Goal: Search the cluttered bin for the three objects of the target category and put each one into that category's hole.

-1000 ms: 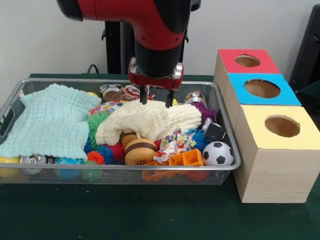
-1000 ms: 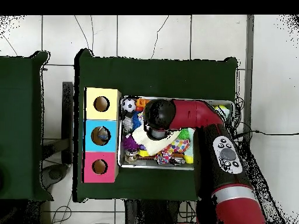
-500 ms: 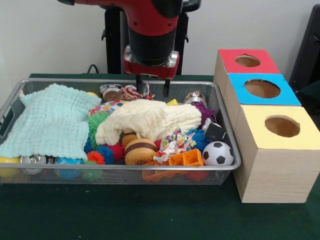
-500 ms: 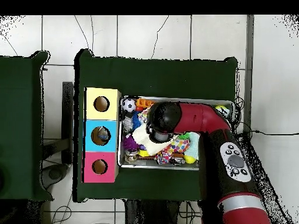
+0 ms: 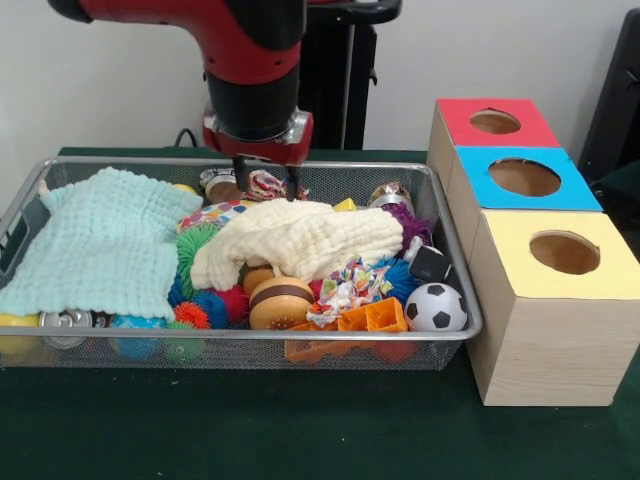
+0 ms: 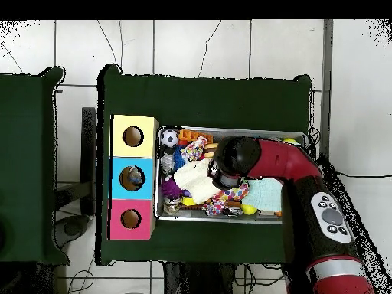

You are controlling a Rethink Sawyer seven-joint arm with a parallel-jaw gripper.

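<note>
My gripper (image 5: pixel 266 187) hangs open over the back of the wire bin (image 5: pixel 240 338), with nothing between its fingers. Its tips stand on either side of a red and white rope toy (image 5: pixel 264 184), just behind the cream cloth (image 5: pixel 300 240); I cannot tell if they touch the toy. A silver can (image 5: pixel 222 186) lies beside the fingertip on the left in the front view. In the overhead view the arm's head (image 6: pixel 230 161) hides the gripper. Three boxes with holes stand beside the bin: red (image 5: pixel 495 122), blue (image 5: pixel 525 178) and yellow (image 5: pixel 565 250).
A mint cloth (image 5: pixel 100 245) covers the bin's left part in the front view. Spiky balls (image 5: pixel 200 305), a burger toy (image 5: pixel 280 300), an orange block (image 5: pixel 372 318), a soccer ball (image 5: pixel 436 308) and a black die (image 5: pixel 430 264) fill the front. Something lies inside the blue box's hole (image 6: pixel 135 178).
The arm has swung left in the front view and back, from over the cream cloth to the rope toy at the bin's rear. The gripper stays open and holds nothing.
</note>
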